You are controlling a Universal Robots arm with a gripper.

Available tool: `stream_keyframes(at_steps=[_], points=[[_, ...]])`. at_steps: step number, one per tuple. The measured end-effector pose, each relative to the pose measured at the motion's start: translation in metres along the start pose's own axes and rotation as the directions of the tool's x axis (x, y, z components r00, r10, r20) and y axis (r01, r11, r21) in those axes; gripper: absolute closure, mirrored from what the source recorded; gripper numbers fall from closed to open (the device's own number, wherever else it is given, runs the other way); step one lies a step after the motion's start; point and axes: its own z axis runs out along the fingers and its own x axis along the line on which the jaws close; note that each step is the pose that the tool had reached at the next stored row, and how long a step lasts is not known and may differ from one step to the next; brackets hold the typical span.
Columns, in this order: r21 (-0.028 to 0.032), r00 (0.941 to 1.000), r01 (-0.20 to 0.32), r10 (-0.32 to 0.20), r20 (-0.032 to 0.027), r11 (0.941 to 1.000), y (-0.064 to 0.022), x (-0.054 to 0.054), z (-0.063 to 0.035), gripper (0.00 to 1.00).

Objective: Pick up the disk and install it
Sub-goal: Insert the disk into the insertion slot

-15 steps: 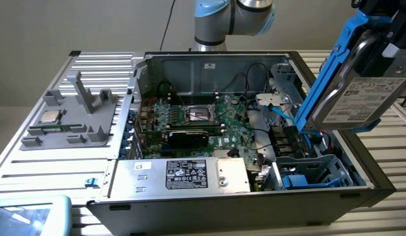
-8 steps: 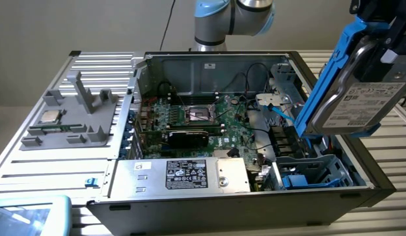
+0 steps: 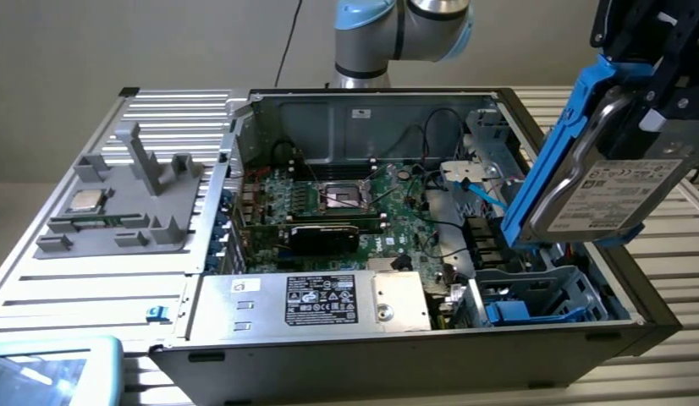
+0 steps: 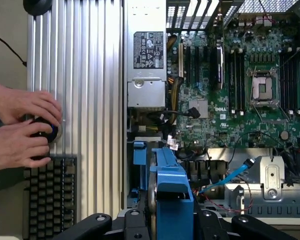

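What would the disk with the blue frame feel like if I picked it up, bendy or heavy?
Probably stiff: the disk hangs tilted above the computer case and looks perfectly flat, with no sag. It is likely heavy for its size, since its body looks like metal. Its blue bracket looks like smooth plastic, so it may be a little slippery.

White letters "DELL" stand on the green motherboard; the black label on the silver power supply carries rows of print and small marks, none legible; the white label on the disk likewise bears print too small to read.
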Motion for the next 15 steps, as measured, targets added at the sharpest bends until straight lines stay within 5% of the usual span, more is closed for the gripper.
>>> stream_keyframes(at_steps=[15], points=[[-0.0001, 1.0000, 0.000, 0.000, 0.0047, 1.0000, -0.0011, 0.002, 0.0273, 0.63]])
